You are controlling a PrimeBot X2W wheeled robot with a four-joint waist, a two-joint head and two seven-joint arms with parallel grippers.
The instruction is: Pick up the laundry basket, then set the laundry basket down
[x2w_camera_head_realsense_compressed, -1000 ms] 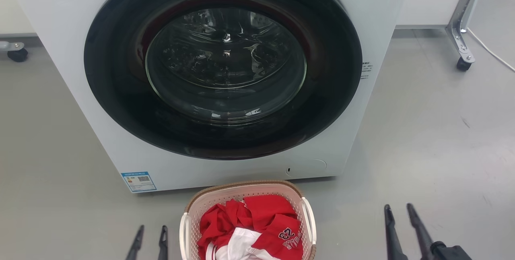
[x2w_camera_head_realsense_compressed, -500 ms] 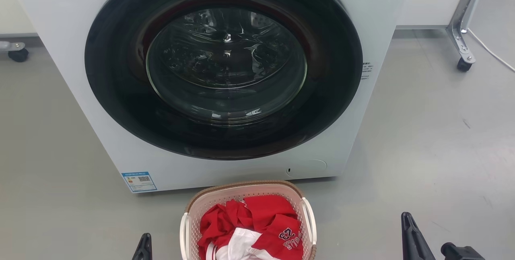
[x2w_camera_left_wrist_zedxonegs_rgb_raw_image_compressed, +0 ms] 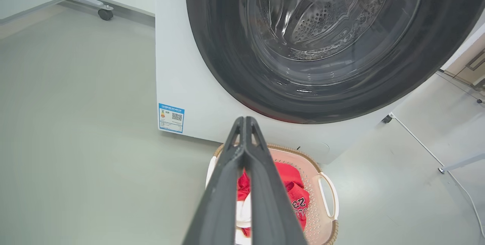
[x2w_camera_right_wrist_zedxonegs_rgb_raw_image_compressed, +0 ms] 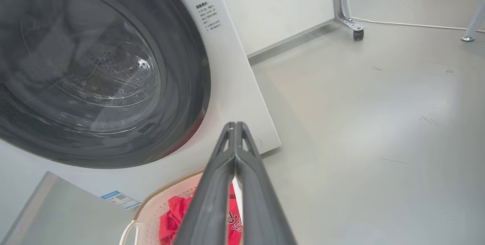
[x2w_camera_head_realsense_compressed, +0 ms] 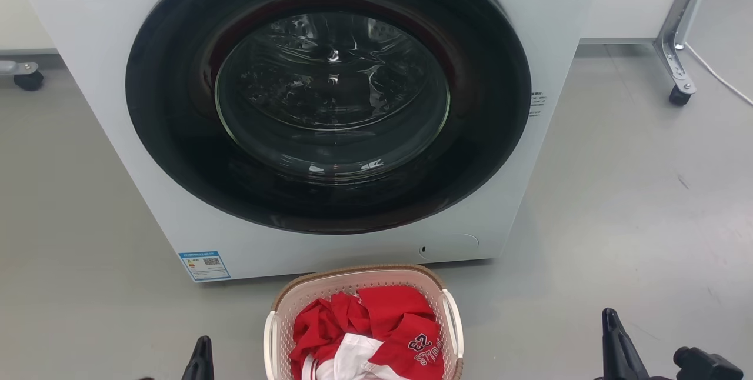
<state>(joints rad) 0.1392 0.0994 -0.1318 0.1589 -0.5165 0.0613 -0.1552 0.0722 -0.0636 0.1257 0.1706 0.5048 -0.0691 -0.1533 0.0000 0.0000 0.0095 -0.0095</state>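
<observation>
So the laundry basket (x2w_camera_head_realsense_compressed: 353,271) is sitting on the floor (x2w_camera_head_realsense_compressed: 617,192) just in front of the washing machine (x2w_camera_head_realsense_compressed: 329,250), near its front panel but not touching as far as I can tell, with red clothes (x2w_camera_head_realsense_compressed: 382,309) heaped inside. The left end effector (x2w_camera_left_wrist_zedxonegs_rgb_raw_image_compressed: 245,120) and right end effector (x2w_camera_right_wrist_zedxonegs_rgb_raw_image_compressed: 235,125) are both clenched on nothing, fingers pressed together, one off to each side of the basket and neither touching it. Biggest worry imo: those thin white handles (x2w_camera_head_realsense_compressed: 454,321) look slick, and pinched-shut fingers can't hook them, so they'd have to open first or they'll just shove the basket sideways. If one side grabs and the other misses, the lift goes lopsided and the clothes slide out. Uneven height between the arms would do the same. There's also little room ahead, so any forward swing on the way up could knock the rim into the machine, and light plastic will probably flex under a hard squeeze.
</observation>
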